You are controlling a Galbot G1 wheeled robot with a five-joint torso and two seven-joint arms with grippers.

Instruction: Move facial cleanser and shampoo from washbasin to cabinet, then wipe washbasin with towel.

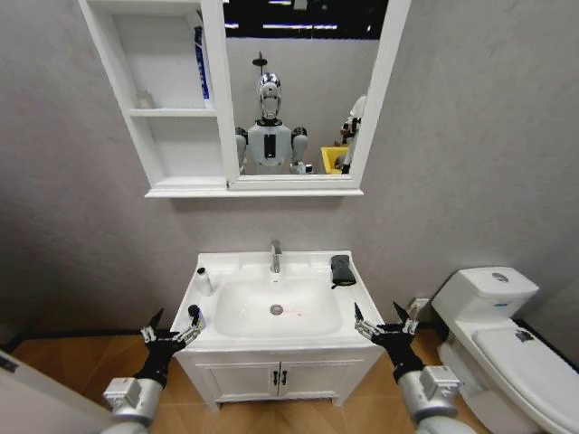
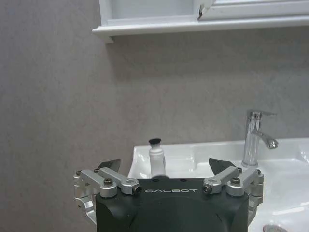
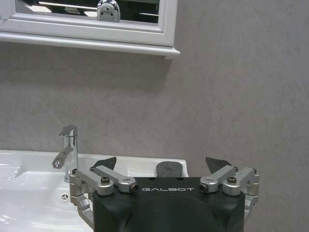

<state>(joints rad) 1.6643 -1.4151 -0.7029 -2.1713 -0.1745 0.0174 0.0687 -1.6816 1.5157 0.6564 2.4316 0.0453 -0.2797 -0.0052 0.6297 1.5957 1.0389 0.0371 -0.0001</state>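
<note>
Washbasin [image 1: 223, 318], a white rectangular ceramic sink with a small chrome tap [image 1: 275, 256], sits at the centre of the frame. On its left rim stand a small white bottle with a dark cap [image 1: 204, 281] and, nearer the front left corner, a second dark-capped bottle [image 1: 194, 316]. The dark grey folded towel [image 1: 341, 269] lies on the back right corner. The white open-shelf cabinet [image 1: 172, 136] hangs at upper left. The left tool [image 1: 169, 336] is at lower left and the right tool [image 1: 384, 329] at lower right, both with fingers spread and holding nothing.

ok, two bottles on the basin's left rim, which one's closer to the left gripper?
The front one, the black-capped bottle, right beside the open left gripper. The other white bottle stands farther back toward the wall.
</note>
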